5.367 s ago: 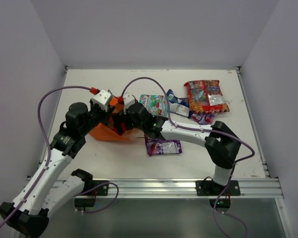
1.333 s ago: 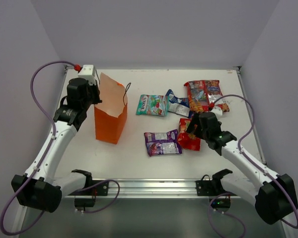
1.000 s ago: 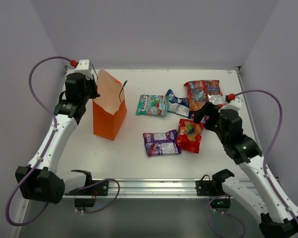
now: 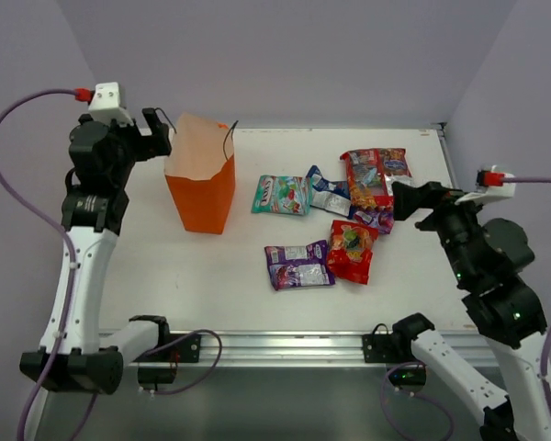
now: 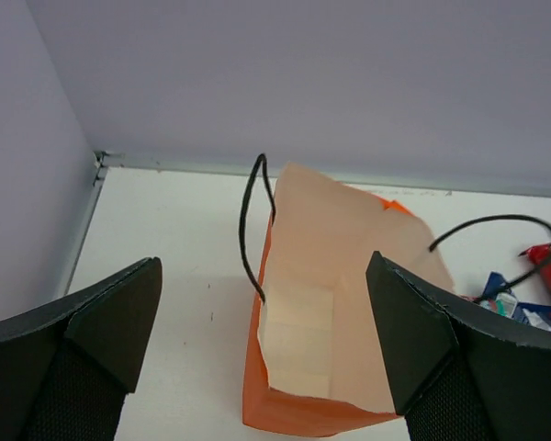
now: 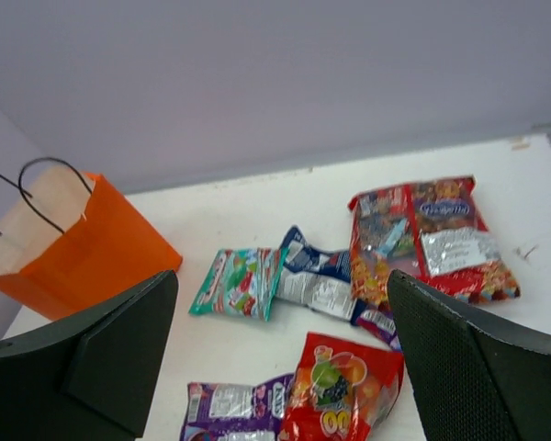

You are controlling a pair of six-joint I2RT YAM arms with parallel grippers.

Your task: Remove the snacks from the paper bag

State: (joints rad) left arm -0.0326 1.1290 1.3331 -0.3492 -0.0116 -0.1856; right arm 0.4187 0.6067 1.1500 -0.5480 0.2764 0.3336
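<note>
The orange paper bag (image 4: 202, 188) stands upright at the back left, mouth open. Its pale inside (image 5: 298, 340) shows no packet. My left gripper (image 4: 154, 136) hangs open above and left of the bag's rim, touching nothing; the bag's mouth shows between its fingers (image 5: 110, 322). Several snacks lie on the table: a teal packet (image 4: 282, 195), a blue-white one (image 4: 329, 193), a large red-orange one (image 4: 379, 176), a red one (image 4: 352, 250) and a purple one (image 4: 299, 265). My right gripper (image 4: 411, 200) is open and raised, to the right of the packets.
The table (image 4: 257, 294) is walled at the back and both sides. A metal rail (image 4: 285, 347) runs along the near edge. The bag's thin dark handles (image 5: 248, 230) stick up from its rim. Purple cables loop from both arms.
My left gripper has opened, let go of the bag's rim and risen to the left. The bag stands free. My right arm has pulled up and back to the right.
</note>
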